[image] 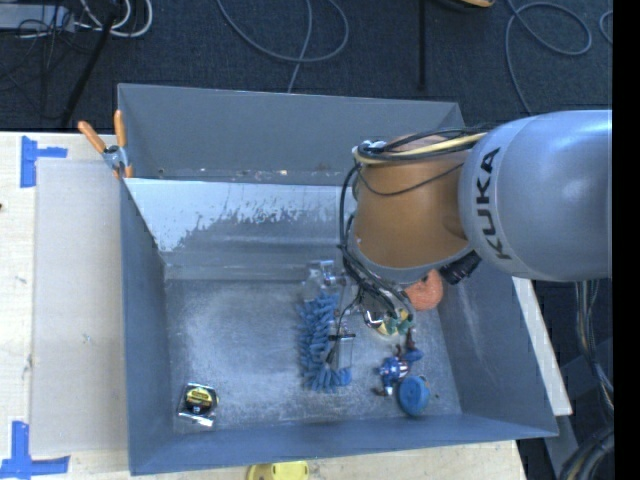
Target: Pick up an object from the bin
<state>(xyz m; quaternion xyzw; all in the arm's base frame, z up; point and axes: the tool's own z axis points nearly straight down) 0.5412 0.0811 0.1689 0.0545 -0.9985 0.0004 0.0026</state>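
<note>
A blue shaggy duster-like thing lies lengthwise in the middle of the bin floor. My gripper reaches down from under the orange cover and is right at that blue thing's right side, touching or just above it. To the right lies a small blue toy with a round end. An orange ball sits just under the cover's right edge, partly hidden.
A small yellow and black tape measure lies in the bin's front left corner. The left half of the floor is bare metal. The arm and its cover hang over the bin's right rear part, with cables dangling beside the gripper.
</note>
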